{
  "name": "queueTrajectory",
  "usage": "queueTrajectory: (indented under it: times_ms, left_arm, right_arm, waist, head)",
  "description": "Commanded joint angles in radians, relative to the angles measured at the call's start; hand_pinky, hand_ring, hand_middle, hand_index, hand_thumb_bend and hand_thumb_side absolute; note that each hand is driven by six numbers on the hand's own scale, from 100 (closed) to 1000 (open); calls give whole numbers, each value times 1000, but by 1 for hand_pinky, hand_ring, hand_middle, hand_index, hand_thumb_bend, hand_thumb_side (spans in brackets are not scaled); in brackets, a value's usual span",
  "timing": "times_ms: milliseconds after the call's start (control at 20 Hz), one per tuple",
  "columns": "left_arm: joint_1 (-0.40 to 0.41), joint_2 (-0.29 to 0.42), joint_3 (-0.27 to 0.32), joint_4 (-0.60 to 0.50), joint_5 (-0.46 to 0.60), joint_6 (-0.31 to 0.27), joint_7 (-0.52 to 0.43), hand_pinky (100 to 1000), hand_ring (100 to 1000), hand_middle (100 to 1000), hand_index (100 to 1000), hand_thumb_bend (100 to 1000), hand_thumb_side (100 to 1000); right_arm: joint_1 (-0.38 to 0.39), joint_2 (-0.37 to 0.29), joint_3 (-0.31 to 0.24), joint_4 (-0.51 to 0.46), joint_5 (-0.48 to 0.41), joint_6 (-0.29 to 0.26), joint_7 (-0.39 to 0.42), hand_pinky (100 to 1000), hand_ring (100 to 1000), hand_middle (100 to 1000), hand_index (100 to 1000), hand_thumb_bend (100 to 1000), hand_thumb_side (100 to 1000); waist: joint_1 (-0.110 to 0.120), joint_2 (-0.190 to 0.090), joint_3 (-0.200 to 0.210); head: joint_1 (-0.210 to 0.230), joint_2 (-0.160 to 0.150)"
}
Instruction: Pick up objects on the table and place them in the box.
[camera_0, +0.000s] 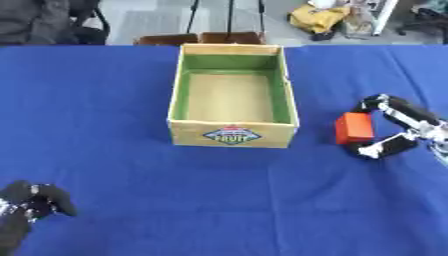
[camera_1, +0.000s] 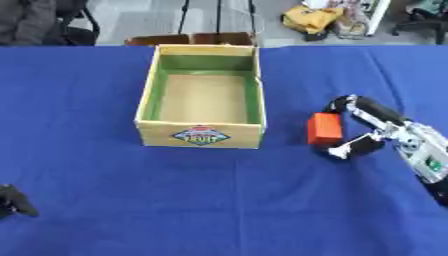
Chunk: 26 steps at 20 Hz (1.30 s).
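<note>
The right hand (camera_1: 372, 131) curls fingers and thumb around a small orange-red block (camera_1: 325, 128), beside the green-lined cardboard box (camera_0: 231, 134) labelled "FRUIT"; left hand (camera_0: 31, 202) curled

Matt blue tablecloth (camera_0: 105, 110), cardboard box (camera_0: 232, 134)

- The left hand (camera_0: 31, 202) shows only as a dark blur at the table's (camera_0: 105, 125) near-left corner; the left eye view's edge cuts off its arm.
- In the right eye view, only a dark sliver of it remains at the left edge.
- The right hand (camera_1: 367, 127) is cut off past the wrist by the right edge.
- The orange block's (camera_1: 324, 128) far side is hidden against the hand; the fingers touch it.
- The label (camera_0: 232, 135) on the box (camera_0: 232, 131) front is blurred but reads "FRUIT".
</note>
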Motion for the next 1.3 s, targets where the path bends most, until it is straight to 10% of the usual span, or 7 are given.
queueTrajectory:
  times_ms: [50,1300]
  left_arm:
    - [-6,17,4,-17,-1,-4,0,631,560,505,649,227,1000]
    - [-5,24,2,-16,5,1,-5,631,558,505,646,238,1000]
  right_arm:
    - [-12,-40,-7,-39,-18,1,-20,696,553,228,365,100,100]
    - [-104,-160,-21,-279,-282,61,109,705,567,223,364,100,100]
  waist:
    - [-1,-15,-2]
    - [-22,-34,31]
  head:
    - [3,-4]
    - [0,-15]
